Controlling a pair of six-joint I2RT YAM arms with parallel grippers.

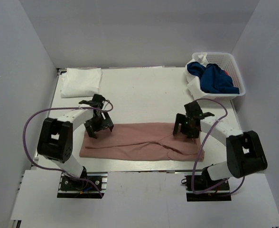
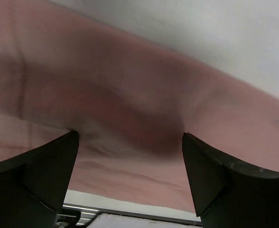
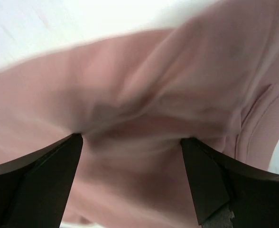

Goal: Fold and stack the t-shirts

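Fold one done on pink t-shirt (image 1: 139, 142) — left gripper (image 1: 99, 127) (9 o'clock), right gripper (image 1: 186, 127) (3) splayed wide, empty — crosswise regrasp seems next.

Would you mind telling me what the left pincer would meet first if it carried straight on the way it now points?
The dusty pink cloth t-shirt, most likely: it fills the wrist view between the open fingers of the left pincer, close ahead, though the exact gap is unclear.
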